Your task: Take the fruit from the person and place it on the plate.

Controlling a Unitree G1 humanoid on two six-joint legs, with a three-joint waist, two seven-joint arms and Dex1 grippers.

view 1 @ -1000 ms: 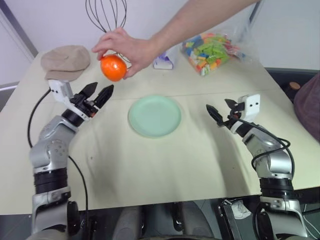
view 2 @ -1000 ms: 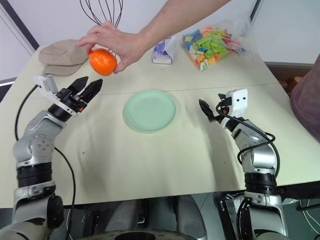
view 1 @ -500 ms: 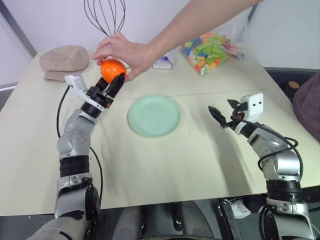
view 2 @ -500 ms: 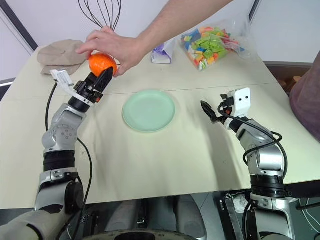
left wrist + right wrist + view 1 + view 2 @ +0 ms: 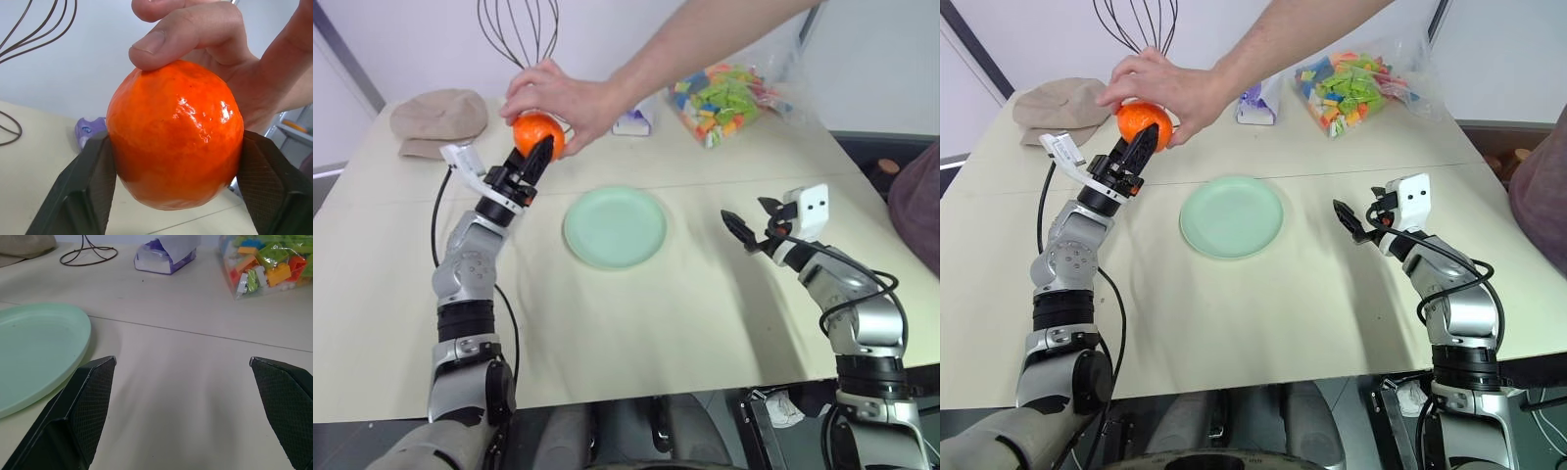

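Pale mint-green round plate [image 5: 615, 227]: bare, mid-table.
Person's bare hand [image 5: 560, 95]: grips fruit from above.
Left gripper [image 5: 175, 196]: a second ago wide and short of it, now clamped on round glossy orange fruit [image 5: 175, 133]; handover awaits release.
Right gripper [image 5: 750, 223]: spread, idle.

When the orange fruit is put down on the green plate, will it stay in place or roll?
The fruit is round and glossy, so it would probably roll if released with any sideways push. The plate looks shallow, so its rim may hardly stop it. Its smooth skin might also slip between the left gripper pads.
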